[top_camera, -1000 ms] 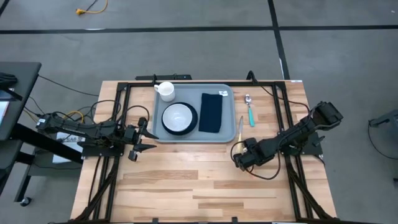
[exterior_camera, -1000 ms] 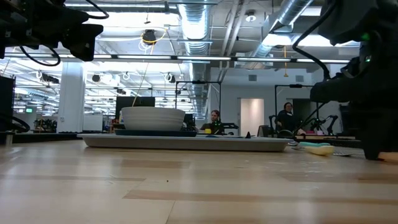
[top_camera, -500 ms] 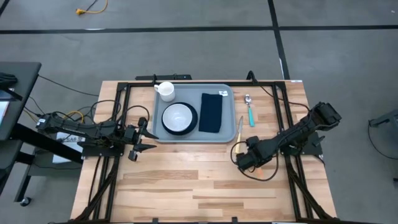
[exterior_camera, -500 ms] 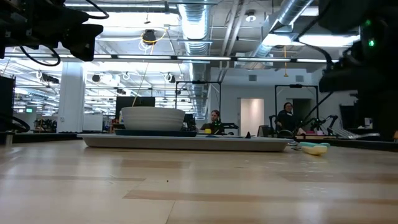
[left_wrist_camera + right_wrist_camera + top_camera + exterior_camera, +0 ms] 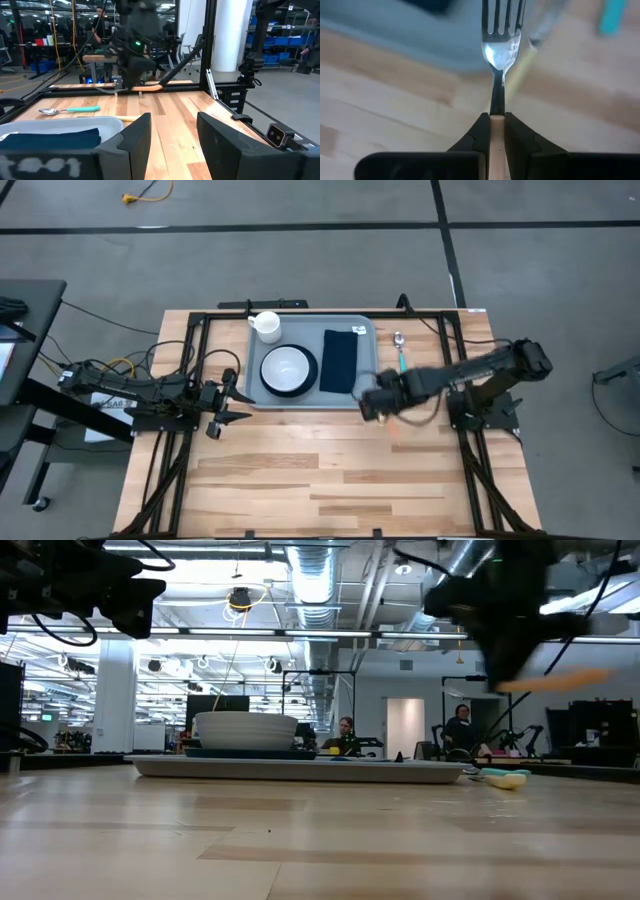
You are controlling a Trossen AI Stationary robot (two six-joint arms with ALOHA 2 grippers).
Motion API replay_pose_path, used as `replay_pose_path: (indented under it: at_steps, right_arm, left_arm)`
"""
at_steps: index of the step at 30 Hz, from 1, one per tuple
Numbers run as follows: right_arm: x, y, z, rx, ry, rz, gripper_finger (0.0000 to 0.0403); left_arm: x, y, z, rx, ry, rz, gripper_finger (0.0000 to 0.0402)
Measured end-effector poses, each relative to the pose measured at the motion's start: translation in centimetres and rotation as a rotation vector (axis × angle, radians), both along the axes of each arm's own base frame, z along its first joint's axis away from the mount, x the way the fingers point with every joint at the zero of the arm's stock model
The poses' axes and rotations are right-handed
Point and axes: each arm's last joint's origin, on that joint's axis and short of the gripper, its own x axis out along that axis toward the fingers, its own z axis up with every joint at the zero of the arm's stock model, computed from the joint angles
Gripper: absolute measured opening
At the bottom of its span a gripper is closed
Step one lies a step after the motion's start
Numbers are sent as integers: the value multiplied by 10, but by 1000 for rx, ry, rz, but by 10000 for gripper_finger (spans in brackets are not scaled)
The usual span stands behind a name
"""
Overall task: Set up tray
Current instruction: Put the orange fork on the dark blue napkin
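My right gripper (image 5: 493,125) pinched on a silver fork with orange handle (image 5: 501,40), lifted beside the near right corner of the light grey-blue rectangular plastic tray (image 5: 310,402), tray's long axis running left-right across the table, tines toward it, my left gripper (image 5: 222,409) parted, beside its left edge

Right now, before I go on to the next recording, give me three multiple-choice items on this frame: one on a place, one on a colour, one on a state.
1. Where does the white mug stand?
A. in a corner of the tray
B. on the napkin
C. on the bare table

2. What colour is the spoon's handle?
A. red
B. teal
C. black

3. What is the right gripper doing?
A. hanging open
B. shut on the fork
C. shut on the spoon

Answers: 1 A, the high view shows it inside the rim beside the bowl. 2 B, teal against the wood. 3 B, the right wrist view shows both fingers clamping the fork's handle.
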Motion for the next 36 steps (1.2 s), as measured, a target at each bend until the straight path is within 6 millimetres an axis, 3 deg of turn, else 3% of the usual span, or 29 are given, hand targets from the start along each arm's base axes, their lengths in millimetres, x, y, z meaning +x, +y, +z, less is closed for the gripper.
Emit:
replay_pose_path:
  at_steps: [7, 14, 18, 28, 36]
  right_arm:
    - [35, -73, 22, -17, -278, 7, 26]
    - [53, -139, 31, -136, -534, 10, 22]
    - [65, -156, 26, -179, -606, 3, 22]
    - [91, -174, -44, -52, -495, -29, 22]
    - [98, -179, -63, -23, -489, -51, 23]
  left_arm:
    - [0, 0, 0, -8, 5, -7, 148]
    - [0, 0, 0, -8, 6, -8, 148]
    - [0, 0, -1, -7, 9, -9, 148]
    - [0, 0, -1, -16, 12, -10, 148]
    - [0, 0, -1, -16, 15, -9, 148]
